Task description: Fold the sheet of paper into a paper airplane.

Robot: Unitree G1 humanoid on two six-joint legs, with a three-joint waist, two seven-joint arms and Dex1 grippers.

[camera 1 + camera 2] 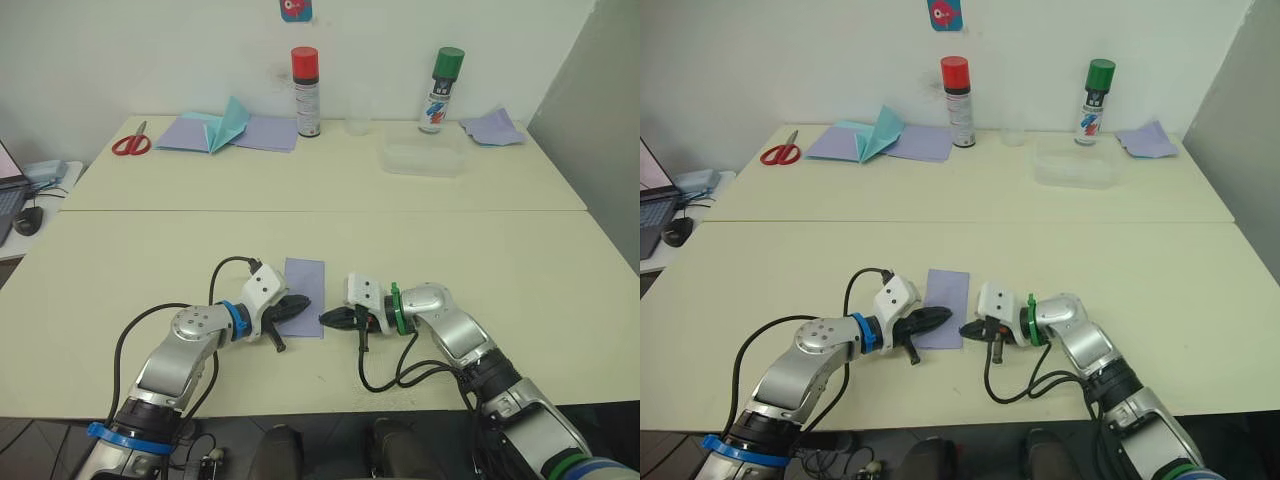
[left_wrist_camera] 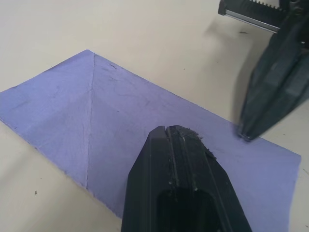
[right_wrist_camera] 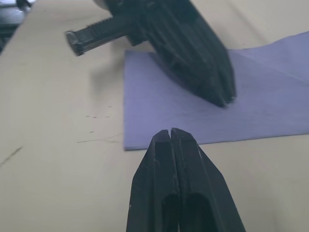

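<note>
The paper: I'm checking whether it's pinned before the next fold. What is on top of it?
The left gripper, fingers shut, lies over the near half of the paper; whether it presses down can't be seen. The right gripper, also shut, sits at the right edge. The far half is bare, with creases showing.

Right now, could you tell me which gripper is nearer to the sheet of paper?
Left. The left gripper, shut, sits over the near part of the sheet of paper, seemingly pressing on it. The right gripper, also shut, rests beside the sheet's near right corner, on the table.
</note>
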